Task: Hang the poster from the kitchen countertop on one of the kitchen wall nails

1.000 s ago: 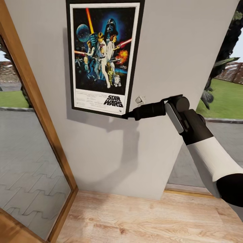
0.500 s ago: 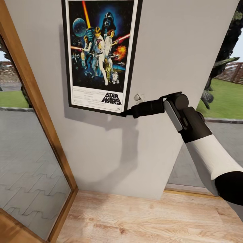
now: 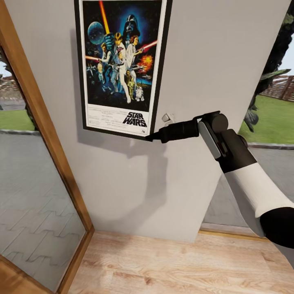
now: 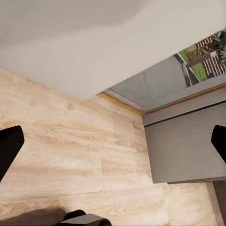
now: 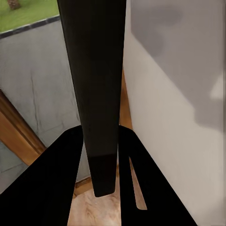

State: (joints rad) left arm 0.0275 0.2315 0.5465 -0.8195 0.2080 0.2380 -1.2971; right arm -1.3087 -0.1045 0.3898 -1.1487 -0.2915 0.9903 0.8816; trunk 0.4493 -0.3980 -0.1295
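Your right gripper (image 3: 152, 137) pinches the Star Wars poster (image 3: 121, 65) by its lower corner against the wall (image 3: 212, 61); let go before it catches 1 nail and it drops.

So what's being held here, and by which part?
The right gripper grips the poster by its frame's lower right corner; the left gripper holds nothing.

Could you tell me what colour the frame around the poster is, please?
Black, with a white border inside it; the poster shows best in the head view.
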